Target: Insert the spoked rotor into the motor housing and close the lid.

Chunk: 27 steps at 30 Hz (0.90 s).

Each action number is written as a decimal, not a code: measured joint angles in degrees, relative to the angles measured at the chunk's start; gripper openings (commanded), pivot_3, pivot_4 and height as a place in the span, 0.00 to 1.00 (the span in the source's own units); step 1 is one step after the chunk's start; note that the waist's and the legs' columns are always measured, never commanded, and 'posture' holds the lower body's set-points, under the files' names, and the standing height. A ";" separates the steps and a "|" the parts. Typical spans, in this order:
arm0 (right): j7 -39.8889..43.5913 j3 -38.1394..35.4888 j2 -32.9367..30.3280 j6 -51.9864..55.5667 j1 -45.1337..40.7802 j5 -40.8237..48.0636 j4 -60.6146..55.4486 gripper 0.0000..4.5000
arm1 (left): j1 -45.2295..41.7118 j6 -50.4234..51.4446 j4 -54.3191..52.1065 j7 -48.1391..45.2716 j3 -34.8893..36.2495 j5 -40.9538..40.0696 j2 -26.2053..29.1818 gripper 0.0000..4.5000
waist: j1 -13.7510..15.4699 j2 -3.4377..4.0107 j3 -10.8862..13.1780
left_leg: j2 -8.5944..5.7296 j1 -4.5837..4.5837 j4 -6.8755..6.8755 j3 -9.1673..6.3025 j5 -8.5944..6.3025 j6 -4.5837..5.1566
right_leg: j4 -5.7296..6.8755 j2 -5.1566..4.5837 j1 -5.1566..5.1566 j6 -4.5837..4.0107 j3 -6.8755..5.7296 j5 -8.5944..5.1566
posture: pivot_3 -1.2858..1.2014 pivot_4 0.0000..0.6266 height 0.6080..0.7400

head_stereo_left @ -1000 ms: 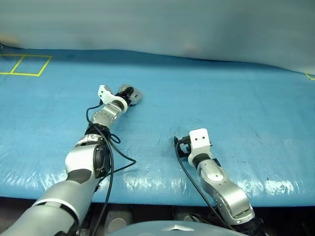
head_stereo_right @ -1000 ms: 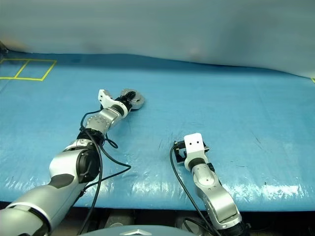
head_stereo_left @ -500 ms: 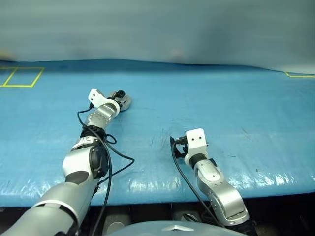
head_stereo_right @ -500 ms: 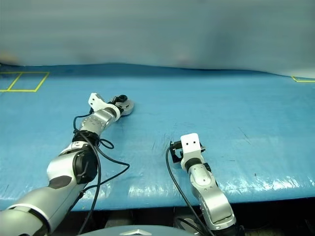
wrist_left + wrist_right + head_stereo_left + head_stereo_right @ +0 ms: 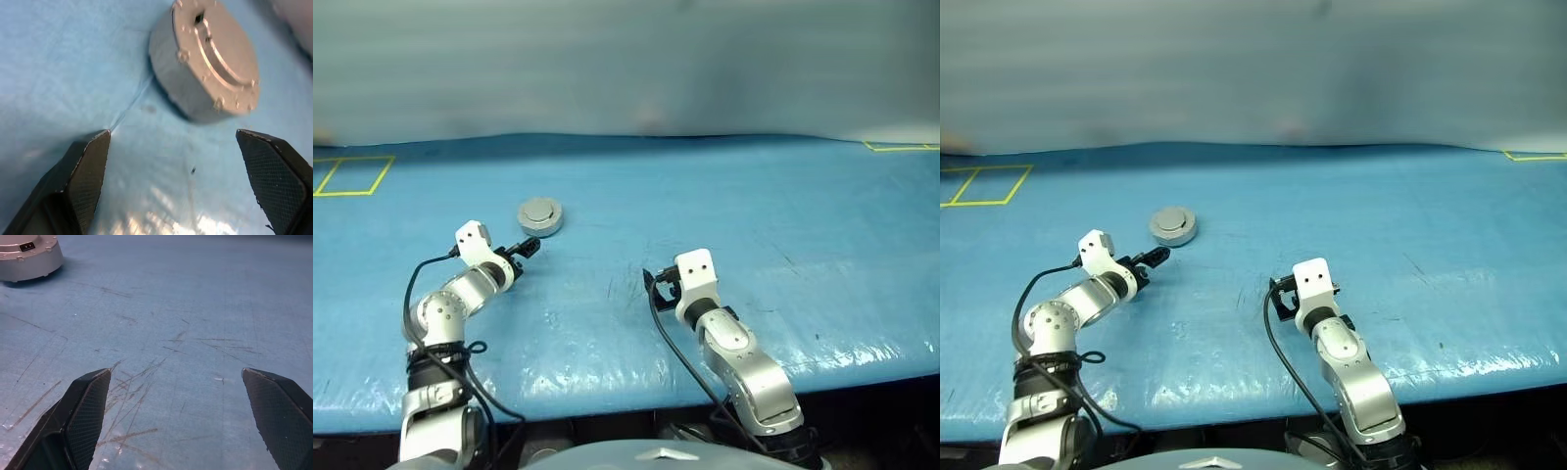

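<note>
Blue sheet-covered table (image 5: 783, 196) spans the whole work area, its surface scuffed with fine scratches near the front edge; yellow tape squares (image 5: 350, 176) are marked at its far left corner and another yellow mark sits at the far right. Left arm is bent at the near left of the table, right arm reaches up from the near edge at centre. Left gripper (image 5: 527, 248) hangs just above the sheet with its two black fingers spread wide and nothing between them; left wrist view confirms both finger pads (image 5: 85, 171) far apart over bare blue sheet. Right gripper (image 5: 658, 287) likewise stands spread wide and empty, its pads (image 5: 83, 411) framing only scratched table surface. One closed round grey assembly, the motor housing (image 5: 540, 215) with the lid (image 5: 215, 51) seated on top, lies flat on the sheet just beyond the left gripper's fingertips, apart from them and untouched. Lid shows its plain smooth grey face up, with a raised centre disc, small bolt heads around the rim and one small dark opening near the edge. Housing also appears at the far corner of the right wrist view, well apart from the right gripper.
</note>
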 measured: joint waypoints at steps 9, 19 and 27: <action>4.03 0.38 -0.68 -10.51 0.59 -1.26 1.14 1.00 | 17.25 -28.78 -12.03 -11.93 -18.31 23.23 2.19 0.99 | 3.83 -0.41 0.54 | -0.09 -2.01 -0.07 0.02 0.08 0.49 | -0.20 -0.03 -1.48 -0.09 0.04 0.03 | 0.52 0.24 1.00; 10.77 1.69 -6.65 -22.63 6.21 -3.99 2.54 1.00 | 23.16 -51.00 -11.83 -18.79 -27.04 37.56 2.69 0.99 | 5.15 -0.56 1.52 | -0.05 -2.14 0.01 0.07 -0.18 0.58 | -0.23 -0.02 -1.51 0.09 0.02 -0.35 | 0.52 0.24 1.00; 12.58 1.68 -6.71 -23.52 6.24 -4.11 3.10 1.00 | 23.13 -51.83 -11.73 -19.25 -26.06 39.36 2.24 0.99 | 5.14 -0.67 1.76 | -0.06 -2.14 0.43 0.06 -0.21 0.60 | 0.00 -0.02 -1.41 0.15 0.01 -0.33 | 0.52 0.24 1.00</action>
